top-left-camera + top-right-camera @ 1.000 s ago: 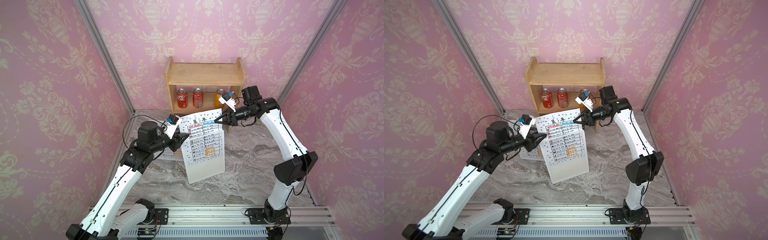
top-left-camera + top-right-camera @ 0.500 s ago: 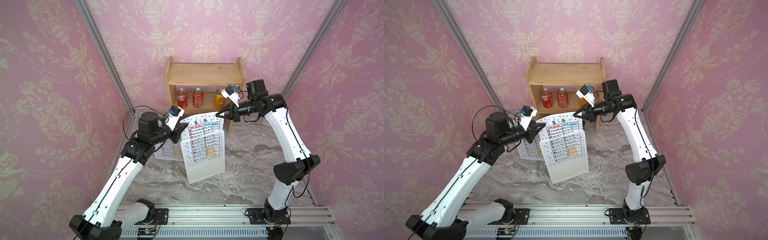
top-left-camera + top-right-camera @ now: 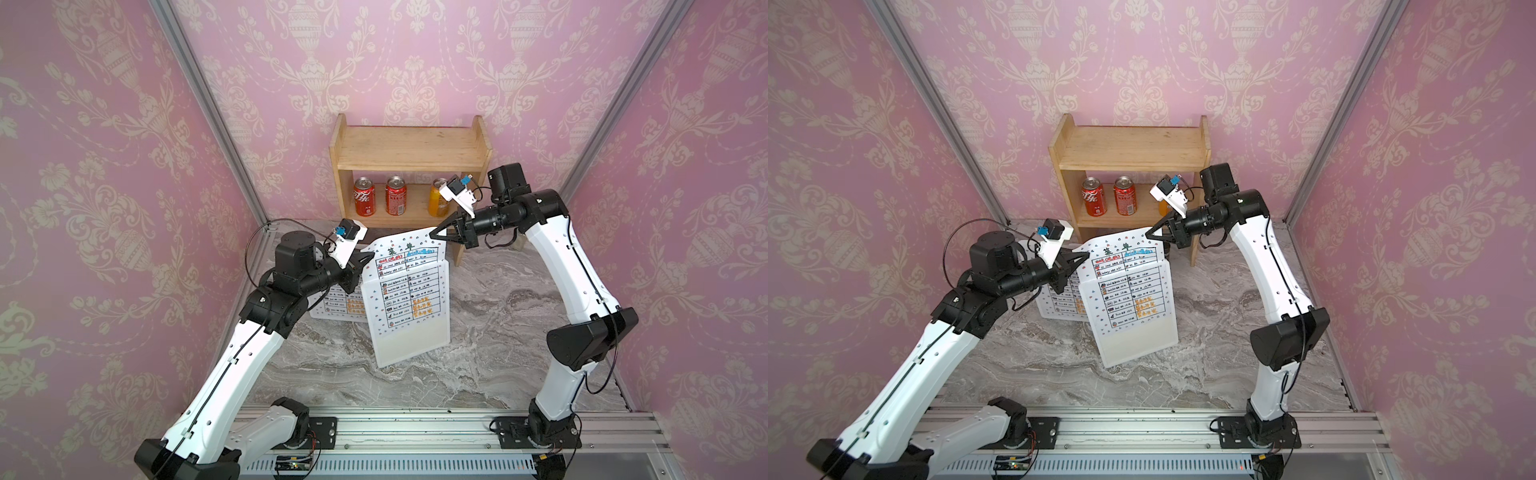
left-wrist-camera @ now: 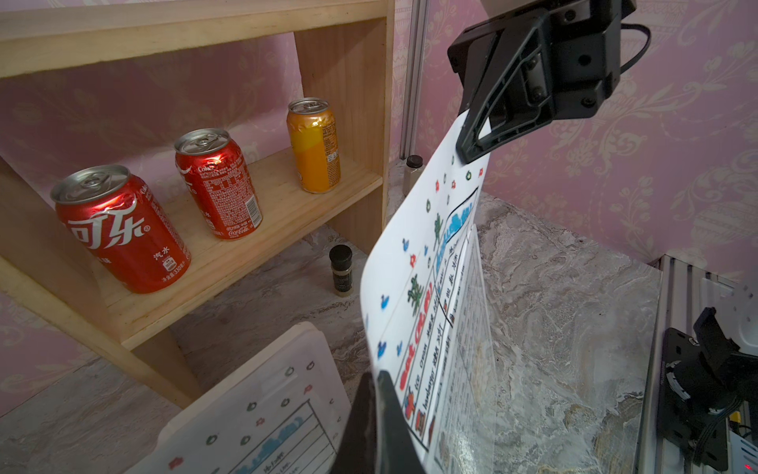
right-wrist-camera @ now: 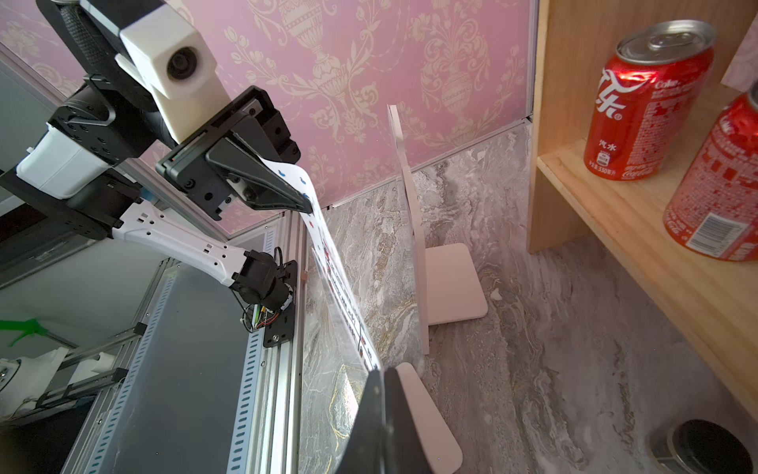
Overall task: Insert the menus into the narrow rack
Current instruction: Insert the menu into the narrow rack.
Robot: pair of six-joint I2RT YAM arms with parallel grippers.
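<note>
Currently: front menu half-seated, both claws clenched on its top corners.
Lower centre in a top view, the clear rack [image 3: 415, 345] holds the front menu [image 3: 405, 291] partway in, its head bowed above the slot; left gripper [image 3: 369, 258] and right gripper [image 3: 433, 235] pinch a corner each. Uneven downward push likely buckles the paper or tips the rack; the second menu [image 3: 344, 309] stands close behind at left.

The left arm [image 3: 245, 357] rises from the front rail [image 3: 415, 432], elbow bent, wrist level. The left hand [image 3: 368, 258] is pinched closed on one top corner of the menu [image 3: 399, 252]. The right arm [image 3: 557, 257] arches inward, and the right hand [image 3: 435, 235] is pinched closed on the opposite corner.
</note>
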